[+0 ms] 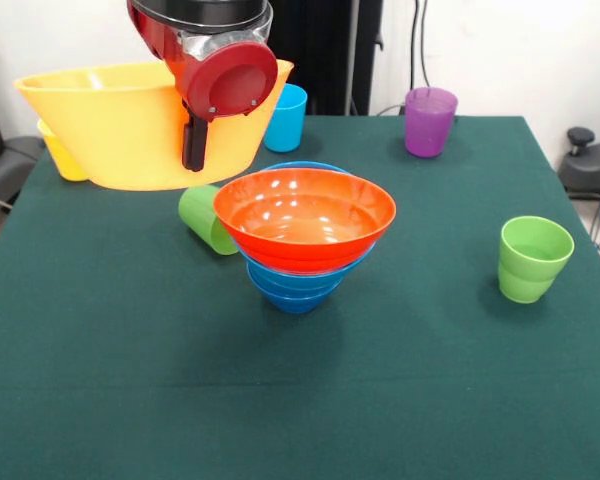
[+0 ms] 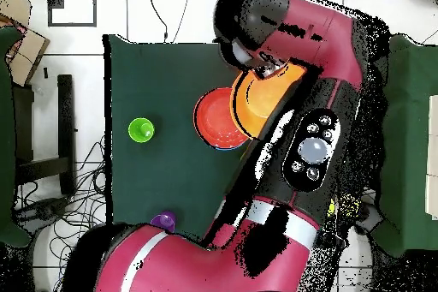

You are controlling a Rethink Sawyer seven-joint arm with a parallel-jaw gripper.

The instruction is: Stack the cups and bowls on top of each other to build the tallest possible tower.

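My gripper (image 1: 194,152) is shut on the rim and wall of the big yellow-orange bowl (image 1: 130,130) and holds it tilted in the air, left of and above the tower. The tower (image 1: 302,240) is an orange-red bowl (image 1: 305,212) nested on blue bowls (image 1: 295,285). One green cup (image 1: 205,218) lies on its side behind the tower; another (image 1: 533,258) stands at the right. A light blue cup (image 1: 285,117) and a purple cup (image 1: 429,120) stand at the far side. A yellow cup (image 1: 62,150) is partly hidden behind the held bowl.
The green table cloth (image 1: 130,380) ends at the near edge and at both sides. In the overhead view my arm (image 2: 316,134) covers much of the table; the orange-red bowl (image 2: 214,117), the held bowl (image 2: 267,100), a green cup (image 2: 141,130) and the purple cup (image 2: 162,220) show.
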